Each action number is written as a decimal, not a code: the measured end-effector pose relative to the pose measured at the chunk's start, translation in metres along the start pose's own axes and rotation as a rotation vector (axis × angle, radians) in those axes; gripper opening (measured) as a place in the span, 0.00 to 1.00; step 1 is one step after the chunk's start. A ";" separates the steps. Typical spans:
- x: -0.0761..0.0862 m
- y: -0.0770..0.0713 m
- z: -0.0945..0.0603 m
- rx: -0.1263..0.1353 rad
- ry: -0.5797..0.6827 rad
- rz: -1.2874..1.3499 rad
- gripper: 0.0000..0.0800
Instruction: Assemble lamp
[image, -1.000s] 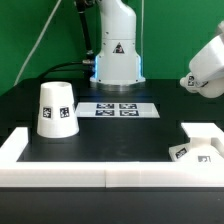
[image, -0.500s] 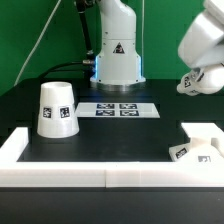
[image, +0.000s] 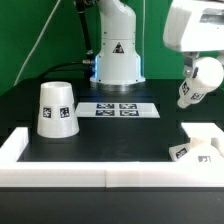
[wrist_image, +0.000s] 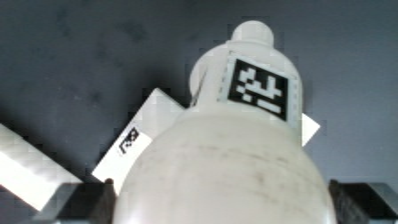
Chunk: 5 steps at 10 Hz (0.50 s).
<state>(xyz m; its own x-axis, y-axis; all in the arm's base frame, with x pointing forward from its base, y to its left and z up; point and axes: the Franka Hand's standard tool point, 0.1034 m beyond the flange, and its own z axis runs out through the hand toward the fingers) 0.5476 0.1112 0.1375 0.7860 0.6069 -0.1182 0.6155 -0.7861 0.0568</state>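
The gripper (wrist_image: 210, 206) is clamped on the bulb (wrist_image: 240, 120). Its dark fingers (wrist_image: 61, 200) show on either side of the bulb's wide end in the wrist view. The bulb is white and smooth, broad at the held end and narrowing to a small rounded tip, with a black-and-white square tag on its neck. In the exterior view it hangs tilted in the air at that view's right, clear of the black table (image: 110, 140).

Below it, near the front corner at the exterior view's right, lies the flat angular base block (image: 200, 148), also tagged; in the wrist view the bulb hides most of it. The tapered shade (image: 55, 108) stands wide end down well apart at the exterior view's left. Between them lies the marker board (image: 118, 109), in front of the robot pedestal (image: 117, 55). A white border (image: 60, 176) runs along the table's front.
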 end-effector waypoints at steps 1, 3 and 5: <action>0.002 0.010 -0.008 -0.017 0.067 -0.008 0.72; 0.004 0.023 -0.021 -0.045 0.177 -0.020 0.72; 0.004 0.034 -0.032 -0.074 0.305 -0.005 0.72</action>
<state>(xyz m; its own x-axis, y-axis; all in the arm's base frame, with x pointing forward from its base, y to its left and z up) 0.5735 0.0912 0.1710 0.7576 0.6265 0.1832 0.6129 -0.7793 0.1305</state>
